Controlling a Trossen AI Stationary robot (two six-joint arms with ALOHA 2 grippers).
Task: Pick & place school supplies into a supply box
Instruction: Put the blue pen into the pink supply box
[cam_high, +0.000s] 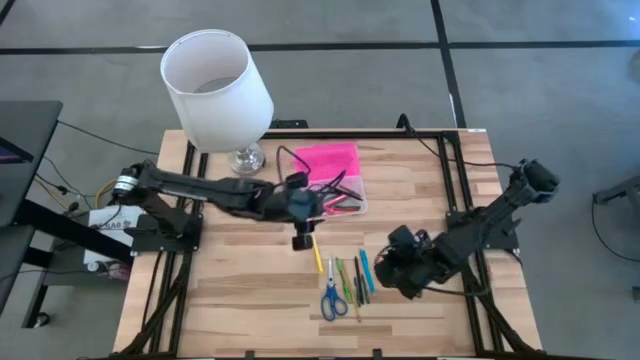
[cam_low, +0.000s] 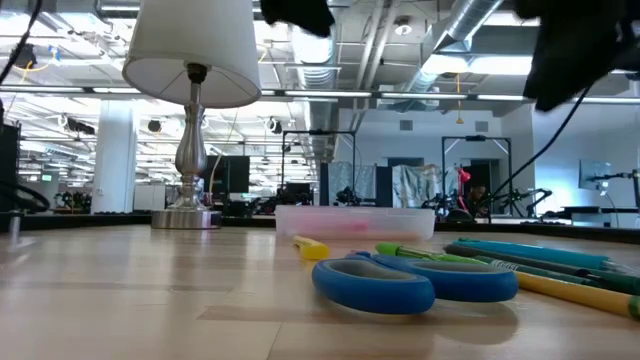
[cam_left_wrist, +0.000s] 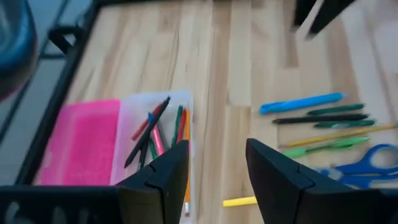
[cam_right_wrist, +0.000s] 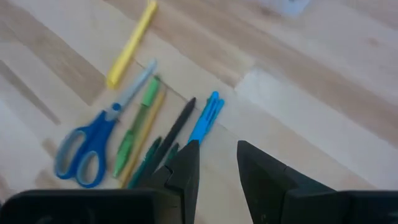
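Note:
The supply box (cam_high: 343, 196) stands at the table's far middle, its pink lid (cam_high: 330, 160) folded open behind the clear base; several pens (cam_left_wrist: 155, 134) lie inside. Loose school supplies lie flat on the table nearer the front: a yellow marker (cam_high: 317, 256), blue-handled scissors (cam_high: 333, 301), and green, dark and blue pens (cam_high: 357, 274). My left gripper (cam_high: 303, 238) hangs open above the table between the box and the yellow marker, nothing between its fingers (cam_left_wrist: 217, 149). My right gripper (cam_high: 395, 268) hovers open just right of the pens, over the blue pen's end (cam_right_wrist: 205, 118), and touches nothing.
A lamp with a white shade (cam_high: 215, 85) and a metal foot (cam_high: 246, 158) stands at the far left, close to the box. Black frame rails (cam_high: 455, 190) run along the table's sides. Bare wood lies at the near left (cam_high: 230, 300).

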